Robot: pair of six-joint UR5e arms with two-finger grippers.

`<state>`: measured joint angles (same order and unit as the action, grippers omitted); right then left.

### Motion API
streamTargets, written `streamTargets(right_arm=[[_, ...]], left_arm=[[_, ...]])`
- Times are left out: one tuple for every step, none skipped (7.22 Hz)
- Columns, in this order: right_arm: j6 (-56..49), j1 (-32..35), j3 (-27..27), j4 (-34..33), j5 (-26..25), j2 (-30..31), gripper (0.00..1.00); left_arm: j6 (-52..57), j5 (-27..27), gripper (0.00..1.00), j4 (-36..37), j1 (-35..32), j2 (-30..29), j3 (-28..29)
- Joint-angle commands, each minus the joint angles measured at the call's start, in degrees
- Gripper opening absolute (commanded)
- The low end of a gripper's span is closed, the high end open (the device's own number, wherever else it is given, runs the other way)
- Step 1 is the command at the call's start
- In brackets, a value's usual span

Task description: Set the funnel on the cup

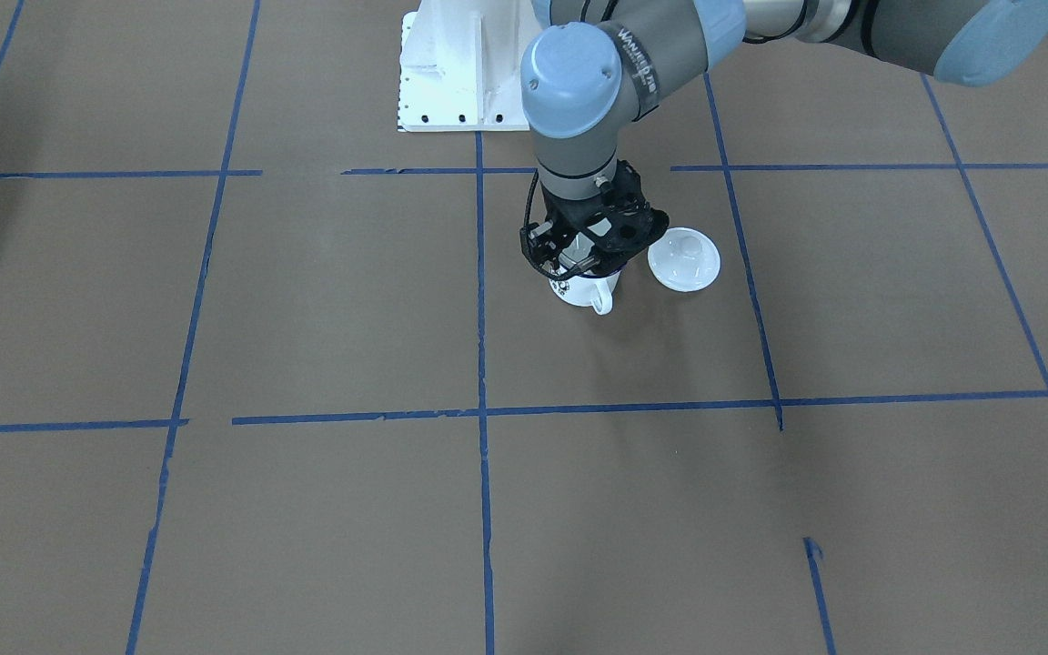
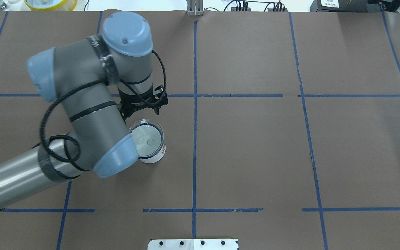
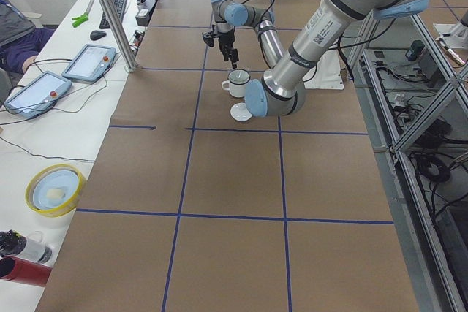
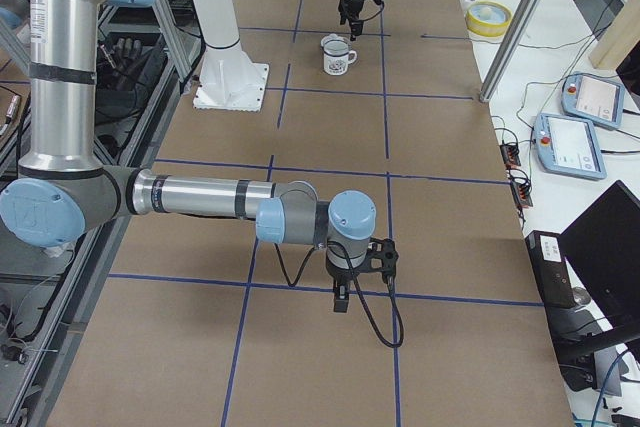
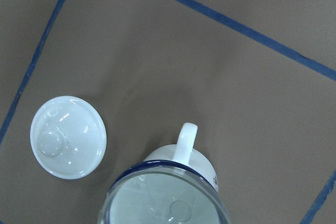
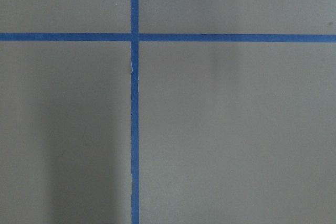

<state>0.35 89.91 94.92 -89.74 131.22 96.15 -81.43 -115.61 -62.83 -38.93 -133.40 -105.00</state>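
The clear funnel sits mouth-up in the white cup, its rim above the cup's dark blue rim; it also shows in the left wrist view. The cup stands upright with its handle towards the operators' side. My left gripper hangs just above the cup's far edge, looks open and holds nothing. My right gripper hangs low over bare table far from the cup; it is open.
A round white domed lid with a knob lies on the table beside the cup. The white robot base stands behind them. A yellow bowl sits on the side desk. Blue tape lines cross the brown table.
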Motion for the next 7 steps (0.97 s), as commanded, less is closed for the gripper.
streamTargets(right_arm=[[0.0,0.0,0.0,0.0,0.0,0.0,1.0],[0.0,0.0,-0.1,0.0,0.0,0.0,1.0],[0.0,0.0,-0.1,0.0,0.0,0.0,1.0],[0.0,0.0,-0.1,0.0,0.0,0.0,1.0],[0.0,0.0,0.0,0.0,0.0,0.0,1.0],[0.0,0.0,-0.1,0.0,0.0,0.0,1.0],[0.0,0.0,0.0,0.0,0.0,0.0,1.0]], left_arm=[[18.7,-0.3,1.0,-0.4,-8.9,9.9,-12.8],[30.2,-1.7,1.0,-1.2,-15.3,15.0,-15.2],[42.0,-6.3,1.0,-2.5,-22.3,20.1,-15.1],[59.8,-9.7,1.0,-3.3,-31.6,26.3,-14.5],[76.5,-10.7,1.0,-3.4,-40.4,31.3,-12.1],[89.0,-11.0,1.0,-3.5,-48.4,33.2,-6.6],[98.6,-11.5,1.0,-3.6,-55.3,33.6,2.0]])
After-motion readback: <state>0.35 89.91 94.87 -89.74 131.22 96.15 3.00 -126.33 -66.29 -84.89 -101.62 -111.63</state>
